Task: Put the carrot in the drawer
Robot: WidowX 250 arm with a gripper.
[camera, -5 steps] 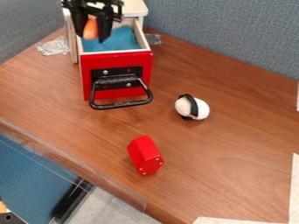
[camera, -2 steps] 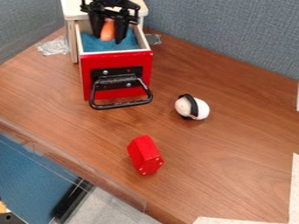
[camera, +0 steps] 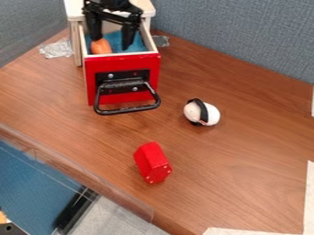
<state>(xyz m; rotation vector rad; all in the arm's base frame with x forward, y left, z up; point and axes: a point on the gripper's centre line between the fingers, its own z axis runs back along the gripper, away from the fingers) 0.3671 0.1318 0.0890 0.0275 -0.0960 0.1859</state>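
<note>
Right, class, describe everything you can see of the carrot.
The carrot is a smooth, rounded orange piece, with no leafy top visible. It lies in the open drawer, on the blue bottom, near the front left corner as the picture shows it. Its material is hard to tell.

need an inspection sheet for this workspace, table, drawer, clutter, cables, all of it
surface: brown wood-grain table
drawer: pulled open, red front with black handle, blue inside
carrot: in the drawer, near its front wall, toward picture left
clutter: red block in front of the drawer; white ball with a black band, to picture right; crumpled clear plastic to picture left
pincer: open over the drawer, not gripping the carrot; contact with it can't be told
cables: nothing seen
surroundings: blue-grey partitions behind; pale strip at the right edge
</note>
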